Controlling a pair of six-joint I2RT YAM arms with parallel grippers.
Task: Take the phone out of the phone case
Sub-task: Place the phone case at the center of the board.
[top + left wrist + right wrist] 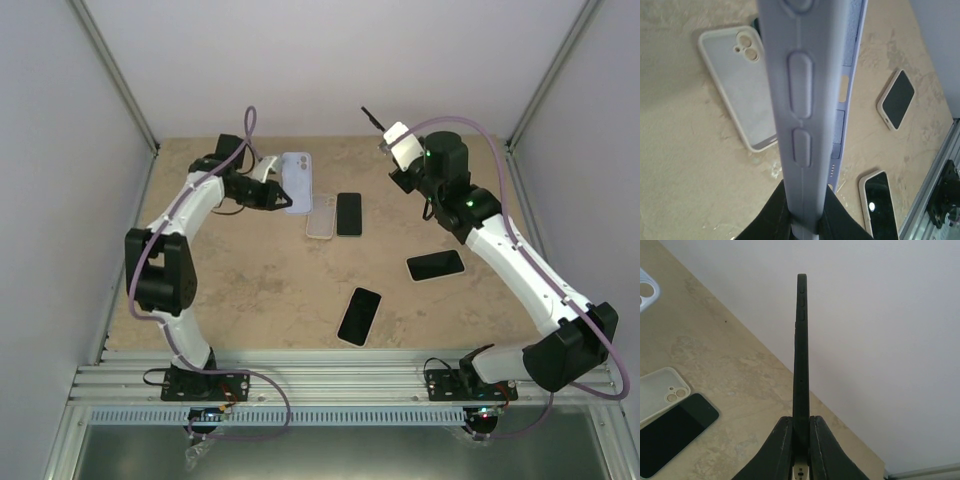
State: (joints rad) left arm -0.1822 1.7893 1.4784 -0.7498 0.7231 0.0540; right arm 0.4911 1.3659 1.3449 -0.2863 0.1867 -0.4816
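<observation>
Nearest the arm bases, a dark phone (359,315) lies face up on the table (260,290), angled a little. Farther in and to the right lies a white-rimmed phone (436,265), also screen up, well apart from the first.

Toward the middle of the table a clear case (320,215) lies beside a bare black phone (348,213). The two sit side by side, touching or nearly so. The right wrist view shows the same pair at its lower left, the clear case (660,390) with its camera holes up.

Just beyond them on the left, the left tool (802,210) is clamped tight on the lilac case (800,100). Its black fingers (770,215) pinch one end, and the case's edge with its raised button bumps faces the wrist camera. From above the lilac case (297,180) shows its open inside and camera cutout, held just past the clear case.

Farthest back on the right, the right tool (801,440) is closed on the task phone (801,355), a thin black slab seen edge-on. Its fingers (782,445) grip the lower end. From above, this phone (373,118) juts up and back from the raised tool (386,131). It is bare and well apart from the lilac case.
</observation>
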